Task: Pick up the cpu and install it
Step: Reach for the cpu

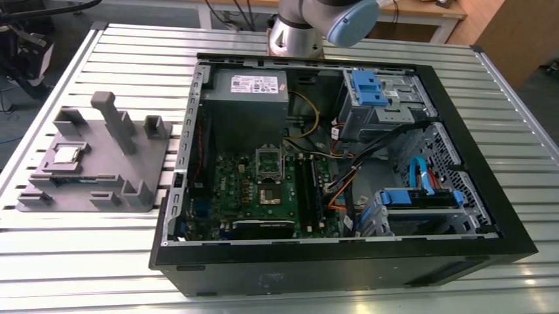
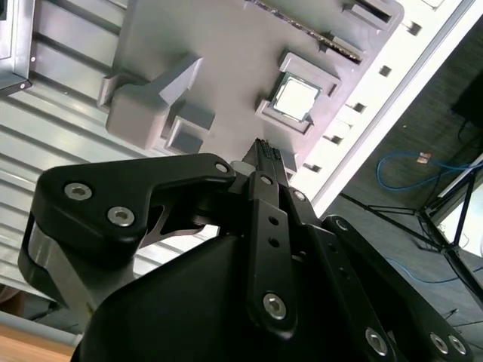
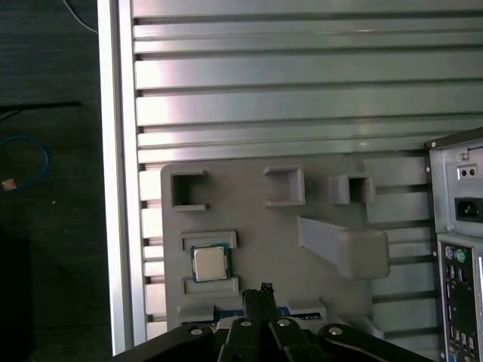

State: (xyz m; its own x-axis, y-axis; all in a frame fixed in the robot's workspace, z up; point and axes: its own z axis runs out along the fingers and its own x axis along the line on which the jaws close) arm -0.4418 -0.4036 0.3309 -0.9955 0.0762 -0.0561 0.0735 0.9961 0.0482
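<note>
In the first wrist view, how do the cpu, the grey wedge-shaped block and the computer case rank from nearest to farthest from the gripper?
From the gripper:
1. cpu, in its pocket on the grey fixture, close by the tip.
2. wedge-shaped block, on the same fixture, on the opposite side.
3. computer case, off the fixture, beyond the block.
</note>
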